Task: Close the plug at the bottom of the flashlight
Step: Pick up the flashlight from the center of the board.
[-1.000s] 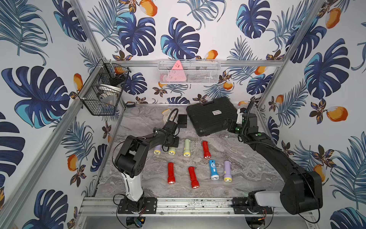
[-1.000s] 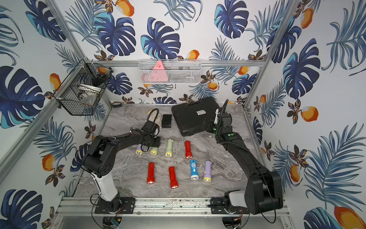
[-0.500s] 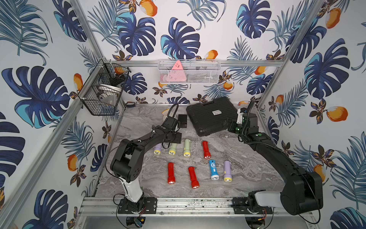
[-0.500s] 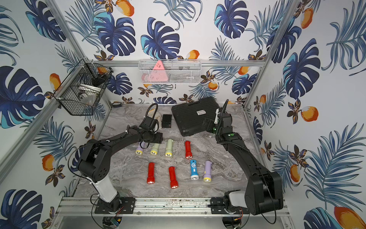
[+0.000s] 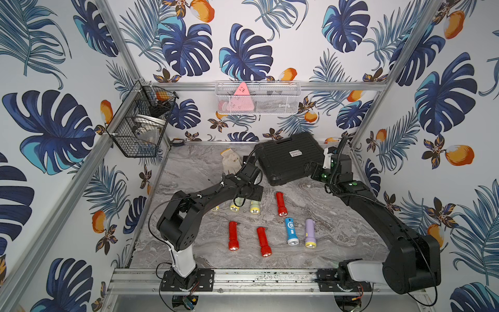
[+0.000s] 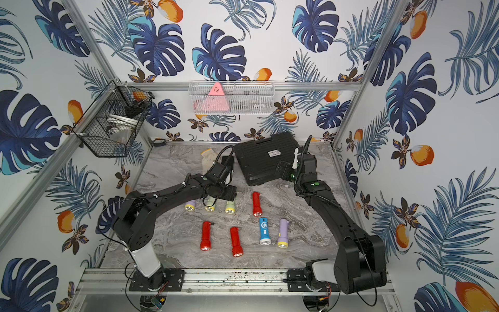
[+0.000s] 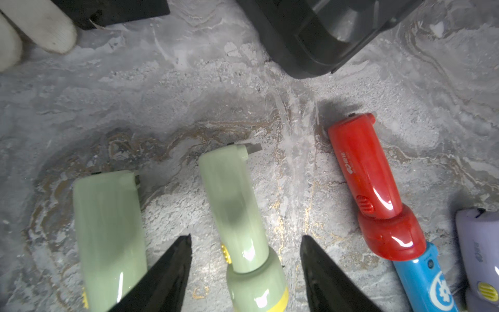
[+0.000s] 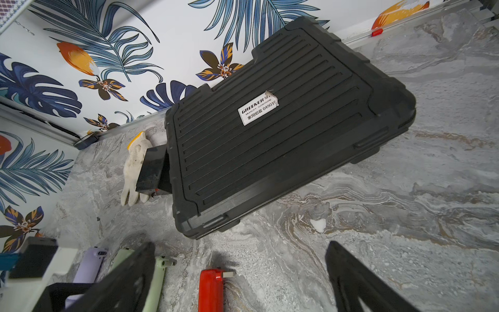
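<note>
Your grey marbled worktop (image 5: 337,229) carries a black case (image 5: 289,159). Just beside the case sits a small black box (image 8: 151,173), partly over a white glove (image 5: 231,162). Near the case's front edge lie a lilac flashlight (image 6: 190,205), a pale green flashlight (image 7: 108,221), its pale green twin (image 7: 232,205) and a red flashlight (image 5: 280,204). Farther from the case lie a second red flashlight (image 5: 233,235), a third red flashlight (image 5: 263,241), a blue flashlight (image 5: 291,230) and another lilac one (image 5: 310,232).

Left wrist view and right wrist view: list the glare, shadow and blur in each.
Left wrist view: white glare on the red flashlight and on the green flashlight between the tips of the left claw; a dark shadow on the table around the green ones. Right wrist view: the case and its label are sharp; the right claw shows dark, without detail.
</note>
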Tool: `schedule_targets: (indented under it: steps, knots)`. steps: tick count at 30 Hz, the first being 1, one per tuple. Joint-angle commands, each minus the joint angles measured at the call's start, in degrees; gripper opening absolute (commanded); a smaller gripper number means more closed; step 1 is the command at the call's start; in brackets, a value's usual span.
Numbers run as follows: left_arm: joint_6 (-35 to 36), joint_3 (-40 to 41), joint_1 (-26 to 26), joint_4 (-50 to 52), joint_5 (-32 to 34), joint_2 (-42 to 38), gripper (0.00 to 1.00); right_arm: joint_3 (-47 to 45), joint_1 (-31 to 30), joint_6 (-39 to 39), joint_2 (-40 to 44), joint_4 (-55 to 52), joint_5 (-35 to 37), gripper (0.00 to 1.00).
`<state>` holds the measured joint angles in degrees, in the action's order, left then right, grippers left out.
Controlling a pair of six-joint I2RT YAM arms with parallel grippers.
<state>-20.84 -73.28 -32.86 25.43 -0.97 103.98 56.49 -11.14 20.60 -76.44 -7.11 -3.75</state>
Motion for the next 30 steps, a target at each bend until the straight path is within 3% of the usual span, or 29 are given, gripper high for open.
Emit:
schedule_targets:
  steps: [1, 11, 23, 30]
  knots:
    - [1.5, -1.6, -1.3, 1.9, 3.6, 1.9, 0.68, 0.0, 0.1, 0.4, 0.4, 1.5, 0.5, 1.00]
    - [3.2, -3.4, -2.3, 2.3, 9.2, 6.8, 0.67, -0.2, 0.1, 0.4, 0.6, 1.7, 0.8, 1.00]
    - [3.3, -4.7, -2.7, 1.4, 8.4, 10.2, 0.62, -0.3, 0.1, 0.2, 1.1, 1.6, 0.9, 1.00]
    - [2.9, -4.0, -2.9, 0.3, 8.5, 11.0, 0.53, -0.4, 0.1, 0.1, 1.7, 1.5, 1.2, 1.00]
